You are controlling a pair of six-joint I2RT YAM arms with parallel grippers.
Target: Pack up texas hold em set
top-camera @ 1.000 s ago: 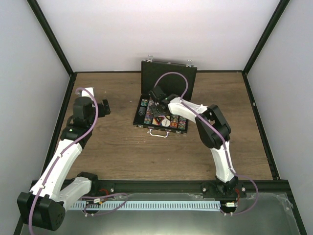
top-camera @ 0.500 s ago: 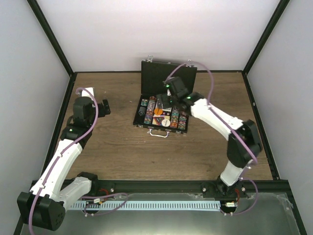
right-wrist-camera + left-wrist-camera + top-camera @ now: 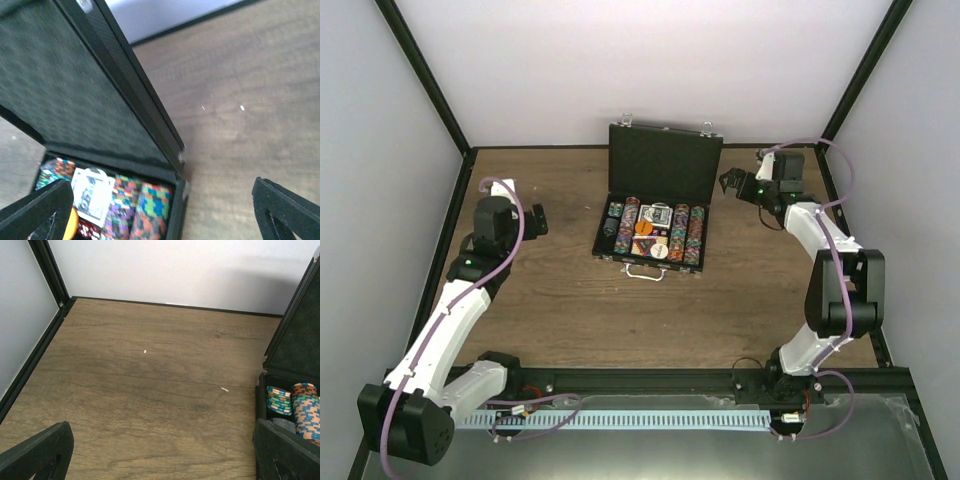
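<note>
The black hinged case [image 3: 665, 162] stands open at the back centre of the table, lid upright. Rows of multicoloured chips [image 3: 694, 235], a blue-backed card deck [image 3: 658, 215] and an orange disc [image 3: 642, 229] lie inside. My left gripper [image 3: 535, 218] is open and empty, left of the case; its wrist view shows bare wood and the case's left end with chips [image 3: 306, 410]. My right gripper [image 3: 730, 182] is open and empty, just right of the lid; its wrist view shows the lid's inside [image 3: 75, 95], the card deck [image 3: 91, 194] and chips [image 3: 150, 212].
White walls with black frame posts [image 3: 428, 95] close in the wooden table [image 3: 570, 310] on three sides. A silver handle [image 3: 642, 272] sticks out from the case's near edge. Two latches [image 3: 626, 119] stand on the lid's top edge.
My right arm has pulled out of the case and swung right and back, now beside the lid's right edge. The case contents are uncovered. The left arm has barely moved.
</note>
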